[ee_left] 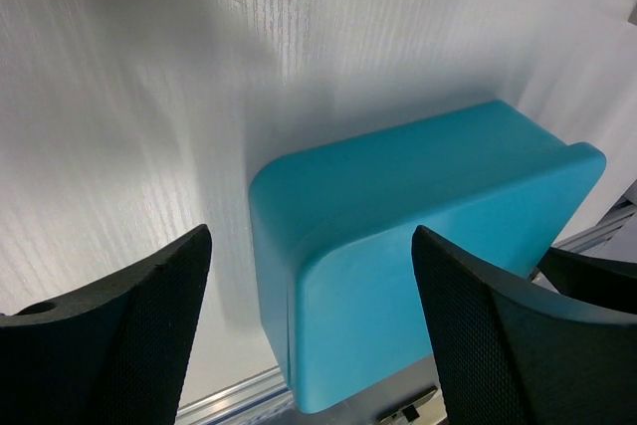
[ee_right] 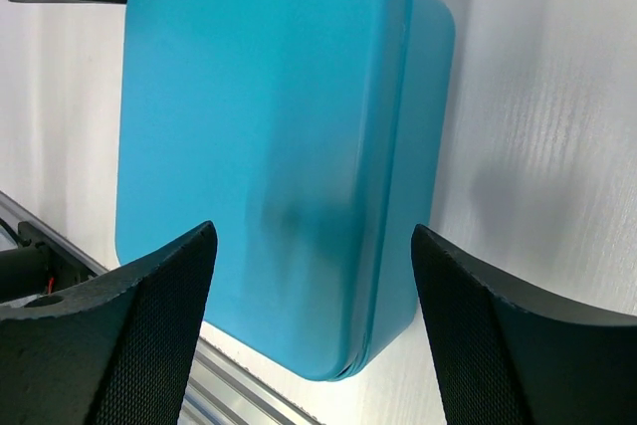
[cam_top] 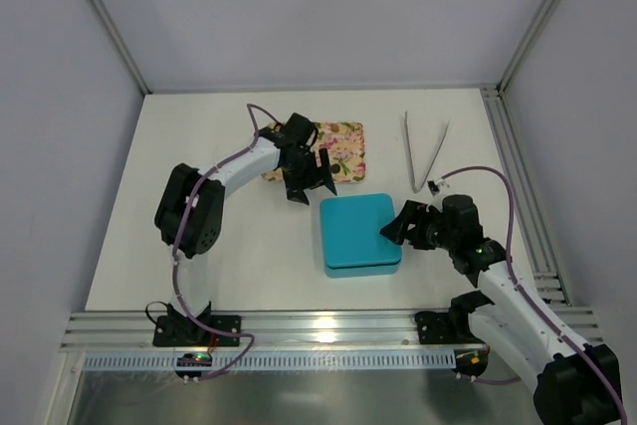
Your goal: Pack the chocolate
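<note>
While grey walls box in the white counter (cam_top: 199,246), the left jaws gape wide and empty beside the flowered tray (cam_top: 343,146). The right jaws, also spread, sit at the right edge of the closed teal box (cam_top: 358,231), gripping nothing. No view shows the chocolate, so I can't tell where it is.

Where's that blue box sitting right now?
In the top view, the blue box sits mid-table, on the robot's side of the flowered tray, with the right gripper at its right edge.
</note>
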Action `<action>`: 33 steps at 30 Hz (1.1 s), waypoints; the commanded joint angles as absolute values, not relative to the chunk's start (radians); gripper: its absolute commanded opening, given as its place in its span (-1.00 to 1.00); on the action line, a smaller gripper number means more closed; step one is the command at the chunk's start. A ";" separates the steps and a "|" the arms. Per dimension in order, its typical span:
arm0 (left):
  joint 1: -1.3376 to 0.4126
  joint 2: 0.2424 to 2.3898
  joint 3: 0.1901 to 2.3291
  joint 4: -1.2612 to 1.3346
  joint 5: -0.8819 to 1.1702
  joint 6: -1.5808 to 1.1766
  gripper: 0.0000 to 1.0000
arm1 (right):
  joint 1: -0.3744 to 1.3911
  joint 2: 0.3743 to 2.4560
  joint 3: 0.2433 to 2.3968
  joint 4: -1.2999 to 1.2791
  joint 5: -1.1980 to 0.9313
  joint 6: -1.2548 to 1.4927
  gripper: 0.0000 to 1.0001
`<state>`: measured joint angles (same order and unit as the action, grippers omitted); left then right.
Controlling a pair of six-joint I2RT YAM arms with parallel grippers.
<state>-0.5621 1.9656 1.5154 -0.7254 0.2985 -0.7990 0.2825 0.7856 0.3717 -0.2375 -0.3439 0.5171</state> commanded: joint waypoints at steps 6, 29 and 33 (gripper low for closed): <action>-0.560 1.994 1.559 -0.703 0.296 -0.810 0.59 | 0.288 0.614 0.356 -0.351 -0.376 0.514 0.57; -0.601 2.002 1.531 -0.669 0.344 -0.815 0.44 | 0.307 0.664 0.290 -0.275 -0.365 0.607 0.59; -0.612 1.996 1.525 -0.666 0.347 -0.818 0.40 | 0.307 0.687 0.296 -0.241 -0.367 0.620 0.60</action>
